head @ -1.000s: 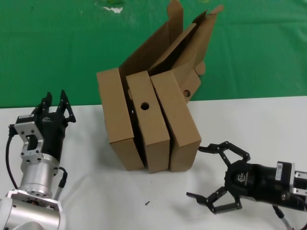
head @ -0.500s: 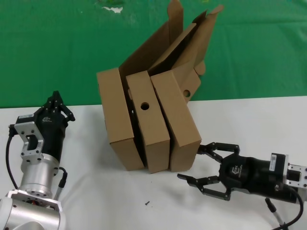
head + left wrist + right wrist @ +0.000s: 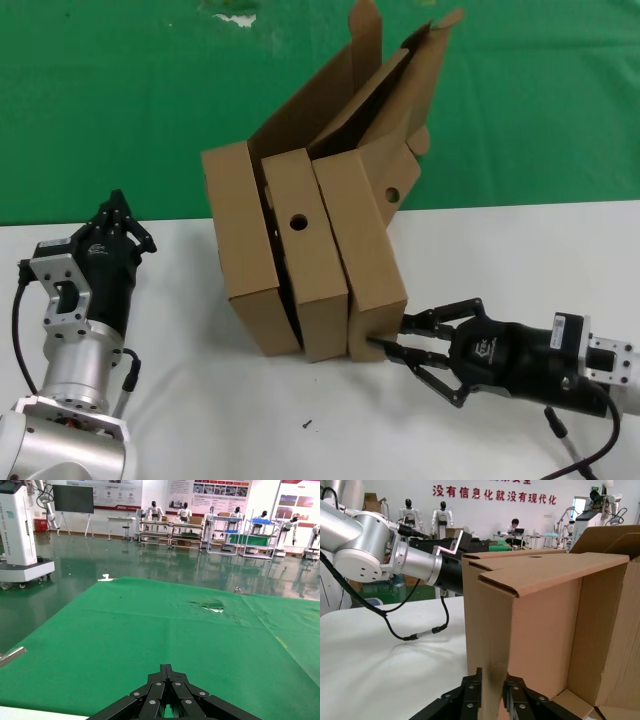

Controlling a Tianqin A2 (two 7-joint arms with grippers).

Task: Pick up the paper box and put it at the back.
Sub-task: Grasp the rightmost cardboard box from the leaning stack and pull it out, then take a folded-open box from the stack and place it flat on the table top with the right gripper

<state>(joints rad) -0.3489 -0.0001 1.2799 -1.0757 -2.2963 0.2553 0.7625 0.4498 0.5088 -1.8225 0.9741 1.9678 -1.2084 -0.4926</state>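
The paper box (image 3: 362, 245) is the rightmost of three brown cardboard boxes standing on edge on the white table, lid flaps open, with a small round hole in its side wall. My right gripper (image 3: 388, 338) is at the box's near bottom corner, shut on its wall. The right wrist view shows the fingers (image 3: 472, 692) clamping that cardboard wall (image 3: 492, 630) from both sides. My left gripper (image 3: 118, 213) is shut and empty, upright at the table's left, apart from the boxes. The green cloth back (image 3: 120, 110) lies beyond, with a white-yellow smudge (image 3: 235, 14).
A like box with a hole in its narrow face (image 3: 305, 265) and another plain box (image 3: 240, 235) lean against the paper box on its left. The white tabletop (image 3: 200, 400) lies in front. The left arm (image 3: 410, 560) shows beyond the box in the right wrist view.
My right gripper moved left to the paper box and closed on its near bottom wall; the box shifted slightly left. My left gripper went from open to shut.
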